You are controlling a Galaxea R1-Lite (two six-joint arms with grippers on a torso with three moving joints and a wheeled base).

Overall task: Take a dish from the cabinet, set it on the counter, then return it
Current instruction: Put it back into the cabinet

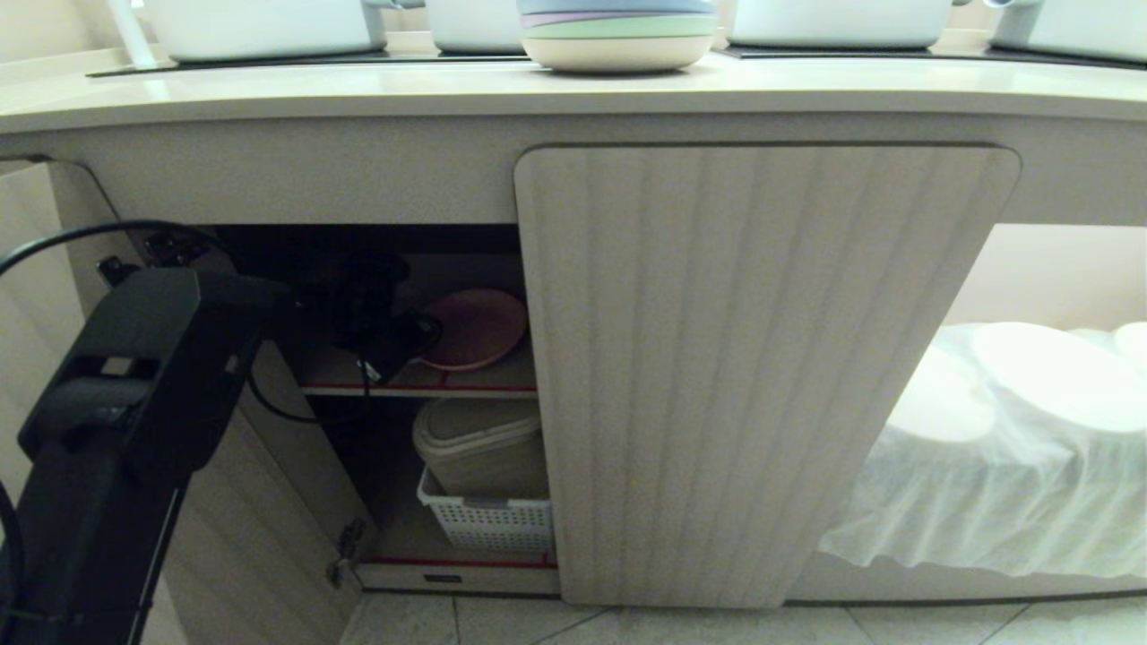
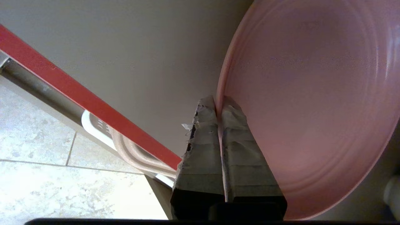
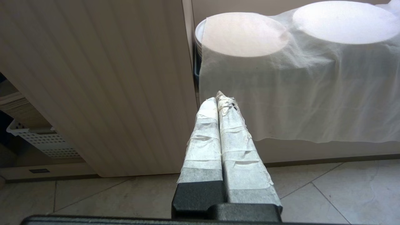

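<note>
The pink dish (image 1: 475, 327) is inside the open left half of the cabinet (image 1: 762, 358), over the red-edged shelf (image 1: 421, 390) and tilted. My left gripper (image 1: 408, 345) reaches into the cabinet and is shut on the dish's left rim. In the left wrist view the rim of the dish (image 2: 312, 103) is pinched between the taped fingers of the left gripper (image 2: 218, 101). The counter (image 1: 573, 85) runs along the top of the head view. My right gripper (image 3: 218, 98) is shut with nothing in it, low, facing the closed cabinet door, outside the head view.
A stack of pastel plates (image 1: 618, 36) and white pots (image 1: 269, 27) stand on the counter. Below the shelf sit a beige lidded container (image 1: 479, 443) and a white perforated basket (image 1: 488, 520). The open left door (image 1: 36, 296) stands beside my arm. White-draped plates (image 1: 1030, 394) fill the right recess.
</note>
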